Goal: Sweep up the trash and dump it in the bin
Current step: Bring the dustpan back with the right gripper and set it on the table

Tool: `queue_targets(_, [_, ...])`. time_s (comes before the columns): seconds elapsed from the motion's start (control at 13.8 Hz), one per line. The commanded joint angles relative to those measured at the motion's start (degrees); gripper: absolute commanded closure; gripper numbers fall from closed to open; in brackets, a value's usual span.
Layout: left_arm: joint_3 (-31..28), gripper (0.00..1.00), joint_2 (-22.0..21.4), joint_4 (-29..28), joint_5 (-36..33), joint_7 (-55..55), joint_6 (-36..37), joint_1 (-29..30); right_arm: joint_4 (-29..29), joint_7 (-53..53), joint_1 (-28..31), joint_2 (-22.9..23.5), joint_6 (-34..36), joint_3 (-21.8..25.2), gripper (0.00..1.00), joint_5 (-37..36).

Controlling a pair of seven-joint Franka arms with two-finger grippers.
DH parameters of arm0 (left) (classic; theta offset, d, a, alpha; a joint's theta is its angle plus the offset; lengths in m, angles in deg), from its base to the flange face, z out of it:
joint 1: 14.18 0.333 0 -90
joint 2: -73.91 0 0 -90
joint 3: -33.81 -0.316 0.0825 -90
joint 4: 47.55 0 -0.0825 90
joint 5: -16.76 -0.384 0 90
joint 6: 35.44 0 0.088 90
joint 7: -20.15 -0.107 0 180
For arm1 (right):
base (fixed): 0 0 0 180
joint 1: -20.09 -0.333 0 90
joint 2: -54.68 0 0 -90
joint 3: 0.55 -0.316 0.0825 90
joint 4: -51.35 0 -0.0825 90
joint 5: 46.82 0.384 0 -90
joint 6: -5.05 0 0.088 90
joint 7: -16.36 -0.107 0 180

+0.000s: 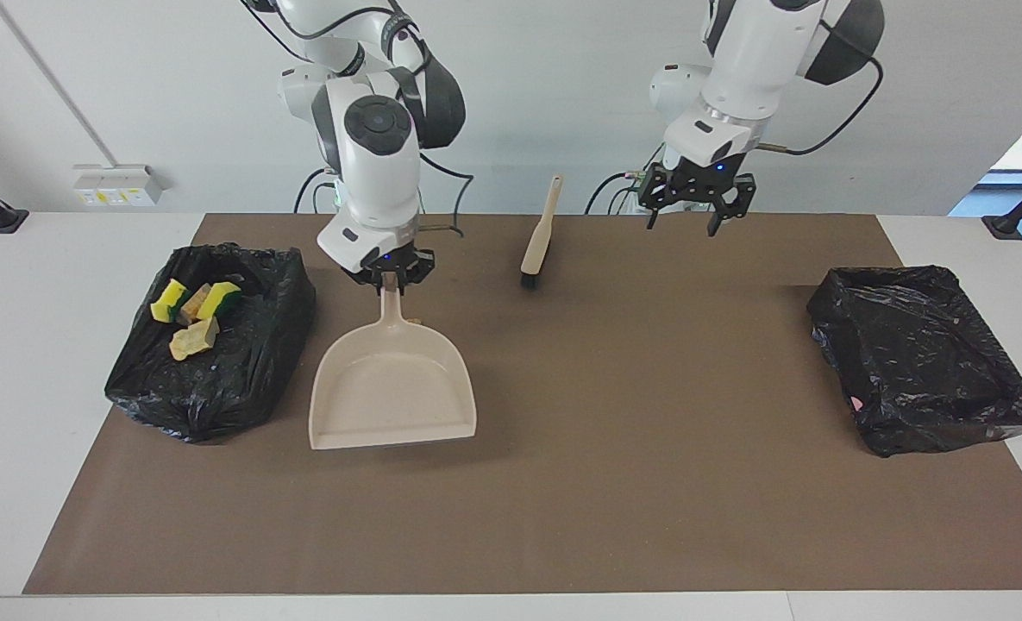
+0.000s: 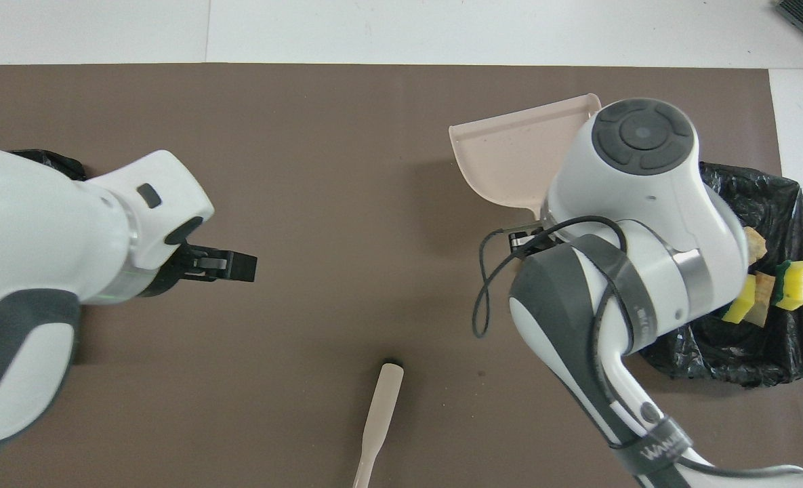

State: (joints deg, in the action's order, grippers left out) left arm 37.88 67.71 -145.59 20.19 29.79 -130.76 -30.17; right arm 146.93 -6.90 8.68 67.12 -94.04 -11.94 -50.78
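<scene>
Closest to the robots, the brush [image 1: 535,246] has its bristle end on the brown mat [image 1: 614,483] just inside the mat's edge, with the handle rising toward the robots. Nothing holds it. Toward the left arm's end from it, the left gripper [image 1: 687,220] hangs high over the mat, fingers spread wide and empty, well apart from the brush.

A little farther out, the right gripper [image 1: 387,280] is clamped on the handle of the dustpan [image 1: 390,388]. The pan is held well up over the mat with its wide lip pointing away from the robots. The lip does not touch the mat. A small tan bit [image 1: 413,324] peeks out beside the pan's neck.

Just beside the pan, toward the right arm's end, the black-bagged bin [image 1: 217,397] sits at the mat's side edge. The trash [image 1: 193,338] that can be seen, yellow-green sponge pieces and tan lumps, rests in the bin's open top. A second bin [image 1: 924,362] lies at the left arm's end, overlapping the mat's edge onto the white table [image 1: 10,388].

Between the two bins, and out to the mat's farthest edge, the mat is bare but for three pieces of trash, mostly hidden by the pan.
</scene>
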Motion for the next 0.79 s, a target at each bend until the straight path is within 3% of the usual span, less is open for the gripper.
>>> queue_targets(0.0, [0.9,0.00,1.1,8.4,-1.1,-5.9,8.4,4.2,-3.0,-10.9,-4.4,5.1,-4.4,0.3,1.00,3.5])
queue_targets(0.36, [0.3,0.00,4.0,18.1,-0.8,-7.7,17.3,8.2,-7.9,-25.2,-13.0,14.5,-14.0,0.2,1.00,5.7])
queue_targets(0.72, [0.4,0.00,6.0,22.1,-0.9,-7.8,21.2,10.5,-7.2,-22.1,-14.4,17.1,-18.9,0.2,1.00,7.0])
